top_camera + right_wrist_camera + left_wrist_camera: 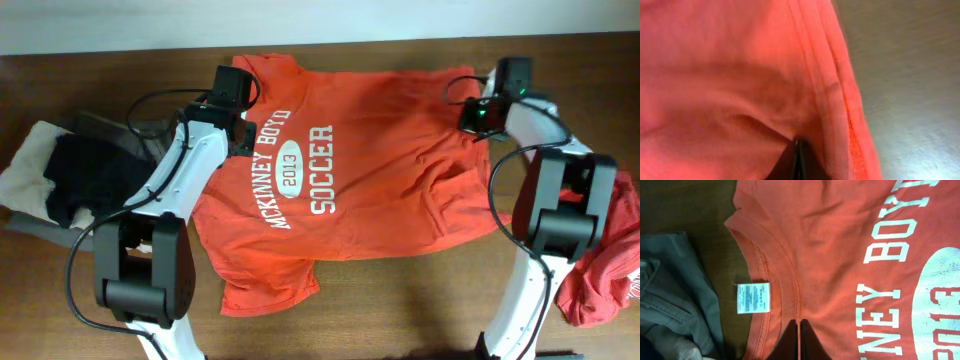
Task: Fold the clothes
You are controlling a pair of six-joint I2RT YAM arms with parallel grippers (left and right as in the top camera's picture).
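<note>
A large orange-red T-shirt (360, 170) printed "McKinney Boyd 2013 Soccer" lies spread on the brown table, its collar toward the left. My left gripper (236, 104) sits at the collar edge. In the left wrist view it (799, 324) is shut at the ribbed collar (782, 275), with no cloth between its fingers. At the shirt's right edge, my right gripper (478, 116) is shut on the hem. In the right wrist view the cloth (740, 75) puckers up into that gripper (798, 145). Another red garment (600, 285) lies crumpled at the far right.
A pile of beige, black and grey clothes (60, 170) lies at the table's left edge, and its grey jeans (670, 295) lie close to the collar. A white label (753, 298) lies inside the collar. Bare wood (400, 310) shows in front of the shirt.
</note>
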